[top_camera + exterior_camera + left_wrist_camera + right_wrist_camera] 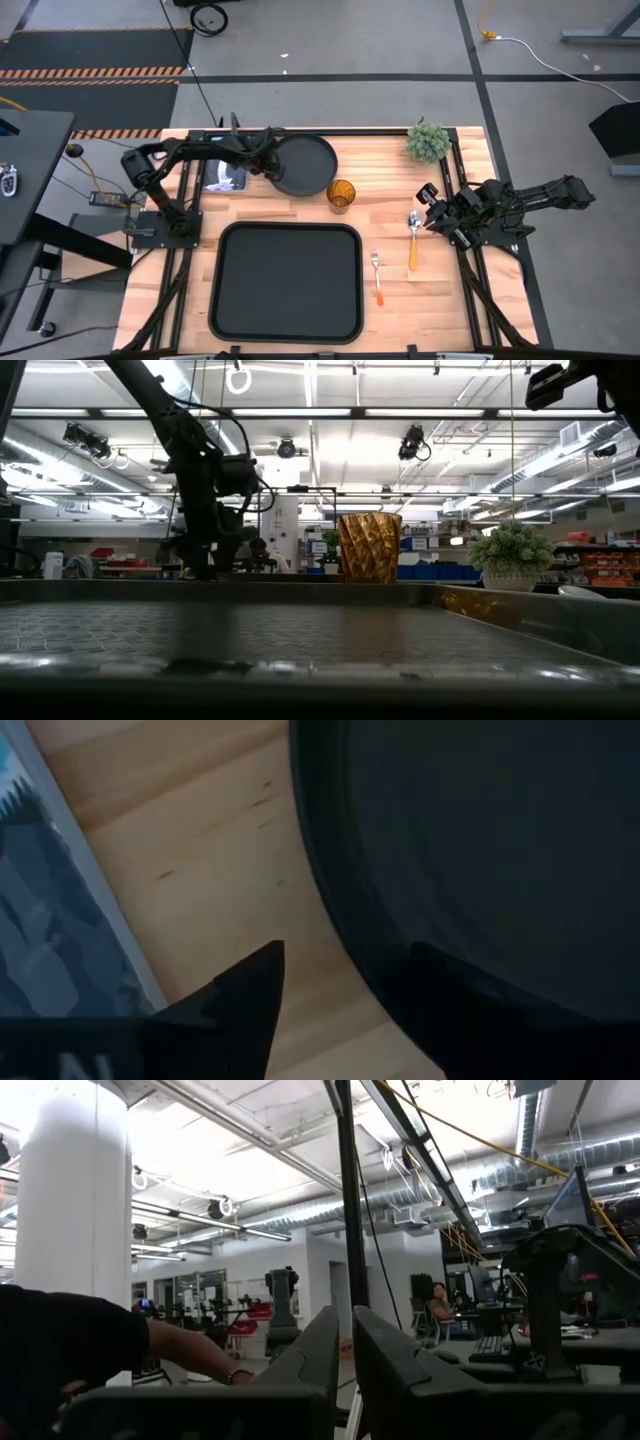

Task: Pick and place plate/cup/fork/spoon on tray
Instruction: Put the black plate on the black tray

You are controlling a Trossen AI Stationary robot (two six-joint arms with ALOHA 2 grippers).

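At plate (305, 165) rim, left gripper (268, 160) fingers (245, 1005) apart, straddling the edge for a grab (right gripper (432, 208) parked, fingers nearly together).

You are looking at a robotics lab set up in a large industrial hall. The wooden workbench (400, 290) is sitting in a black metal frame on a bare concrete floor (380, 40) marked with hazard-striped tape (90, 72), and a cable (540, 50) is trailing across it. Overhead, exposed ducts (560, 1160), pipes and strip lights (420, 412) are running along an open ceiling, with cameras (410, 445) hanging from it. Behind the bench, shelves with blue bins (430, 570) are standing, and a person (440, 1302) is sitting at a desk with monitors (572, 1200).
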